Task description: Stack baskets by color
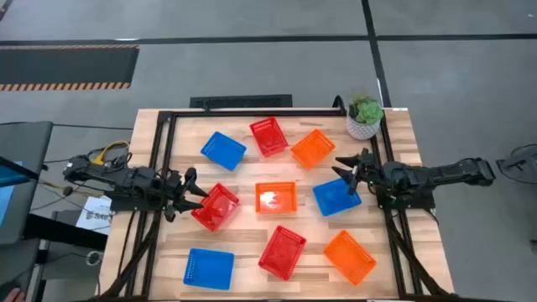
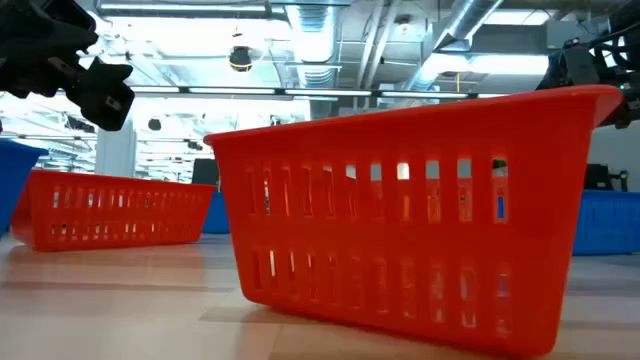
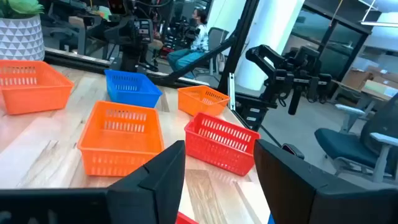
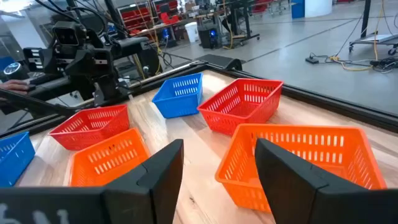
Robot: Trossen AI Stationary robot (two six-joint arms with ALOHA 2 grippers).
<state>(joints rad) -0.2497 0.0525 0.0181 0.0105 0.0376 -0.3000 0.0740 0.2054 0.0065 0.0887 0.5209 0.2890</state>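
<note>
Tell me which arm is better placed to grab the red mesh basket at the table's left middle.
Left. The left gripper hangs with open fingers right at that red perforated plastic basket. The right gripper, also open, sits across the table over a blue perforated plastic basket.

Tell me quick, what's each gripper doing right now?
Left gripper: open, holding nothing, at a red basket.
Right gripper: open, empty, over a blue basket.

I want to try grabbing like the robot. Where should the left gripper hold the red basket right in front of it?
Probably the red basket's thin top rim on the side facing the left gripper, coming down from above. One finger goes inside and one outside, since the basket sits open side up and is too wide to span.
</note>
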